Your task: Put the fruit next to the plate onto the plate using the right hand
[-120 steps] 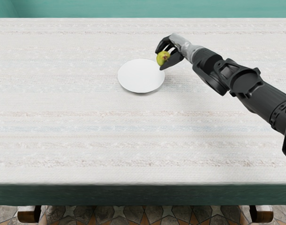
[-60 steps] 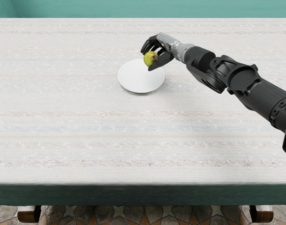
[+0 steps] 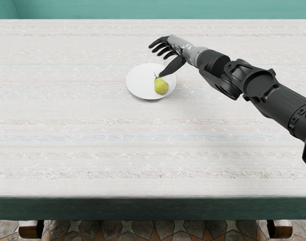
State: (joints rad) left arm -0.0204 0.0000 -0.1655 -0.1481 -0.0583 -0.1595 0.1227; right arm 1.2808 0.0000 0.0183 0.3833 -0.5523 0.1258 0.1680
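Now logged: your right hand [image 3: 168, 50] no longer grips the pear [image 3: 161, 86]; its fingers are spread and empty, hovering above the far rim of the plate [image 3: 140, 80]. The pear rests on the plate, right of centre. Judgement: placement done; you need only withdraw.

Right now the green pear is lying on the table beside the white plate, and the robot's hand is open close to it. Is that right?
Not quite. The pear is not beside the white plate; it lies on it, toward the plate's right side. The rest holds: the right hand is open close to the pear, with its fingers spread and holding nothing. The head view shows this.
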